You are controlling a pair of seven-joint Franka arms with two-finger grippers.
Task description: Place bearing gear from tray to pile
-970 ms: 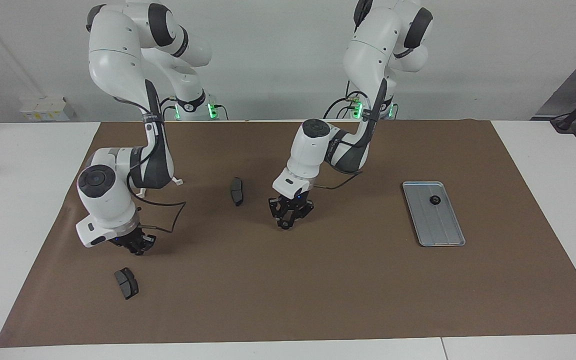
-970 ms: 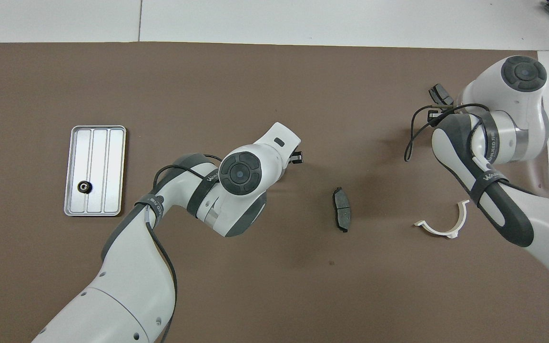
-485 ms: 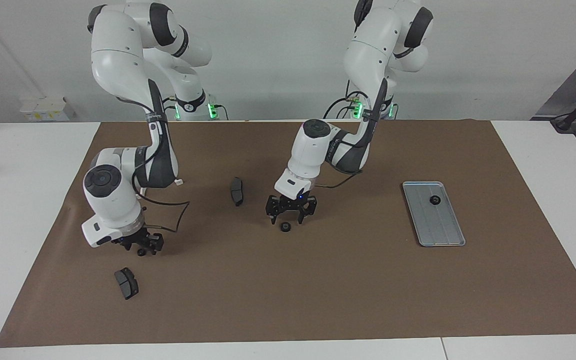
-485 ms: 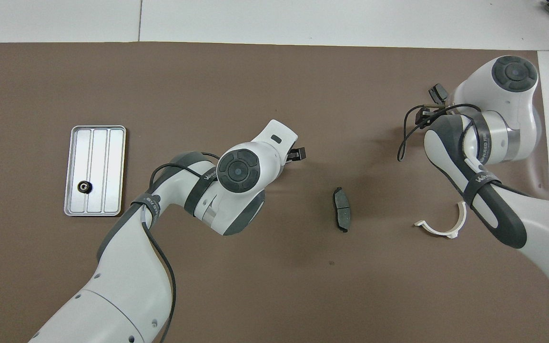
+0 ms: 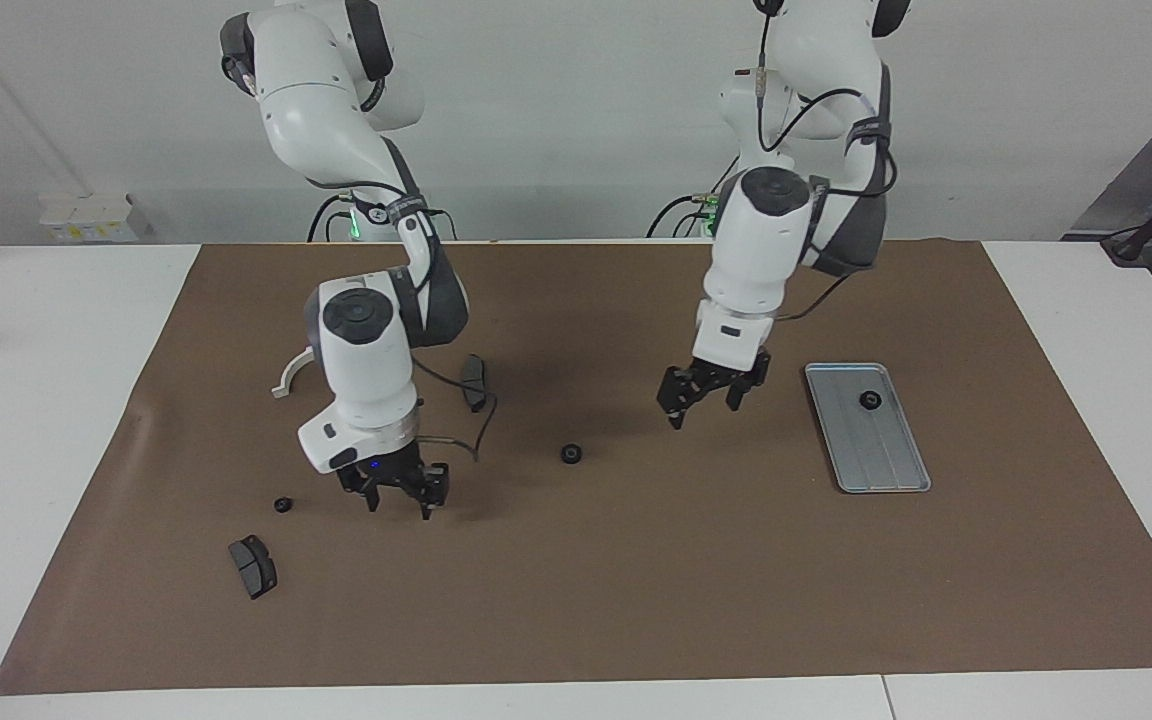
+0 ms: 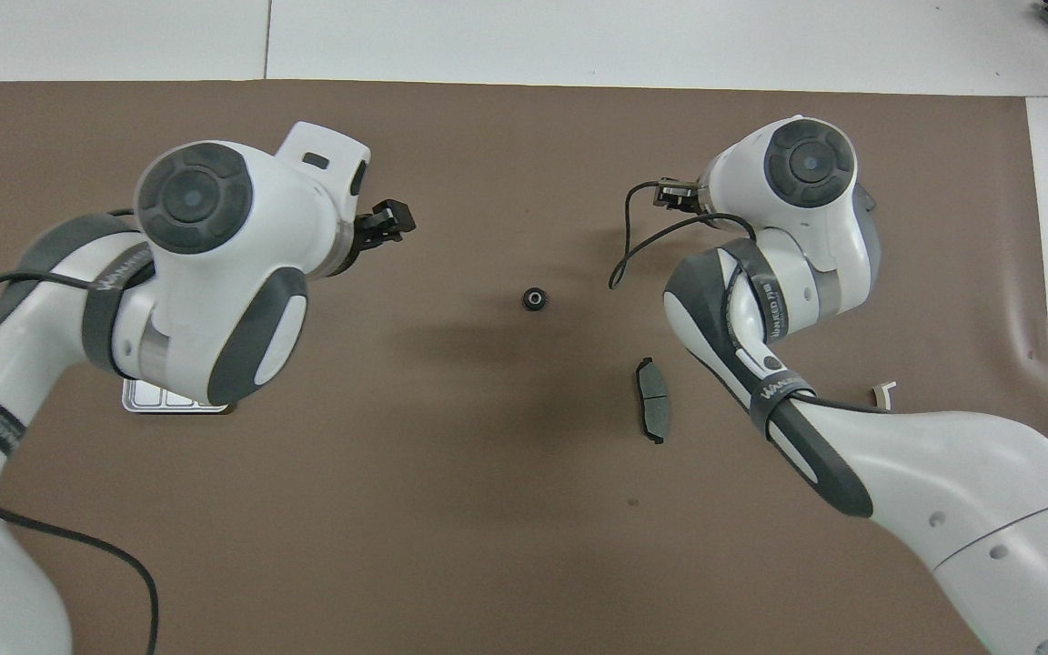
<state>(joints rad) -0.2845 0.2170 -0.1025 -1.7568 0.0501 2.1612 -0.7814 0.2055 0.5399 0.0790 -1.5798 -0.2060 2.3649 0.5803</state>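
Note:
The silver tray (image 5: 884, 455) lies toward the left arm's end of the mat with one black gear (image 5: 868, 401) on it. A second gear (image 5: 570, 454) lies mid-mat and also shows in the overhead view (image 6: 535, 298). A third gear (image 5: 282, 504) lies by the squat brake pad (image 5: 253, 566). My left gripper (image 5: 706, 405) hangs open and empty above the mat between the mid-mat gear and the tray. My right gripper (image 5: 400, 503) is open and empty, low over the mat between the other two gears. In the overhead view the left arm hides most of the tray (image 6: 146, 401).
A slim curved dark pad (image 5: 474, 382) lies nearer to the robots than the mid-mat gear. A white half-ring bracket (image 5: 290, 370) lies by the right arm. The brown mat (image 5: 636, 580) covers the table's middle.
The left gripper let go of a gear mid-mat, rose and moved toward the tray. The right gripper let go of a gear by the squat pad and moved toward the mat's middle.

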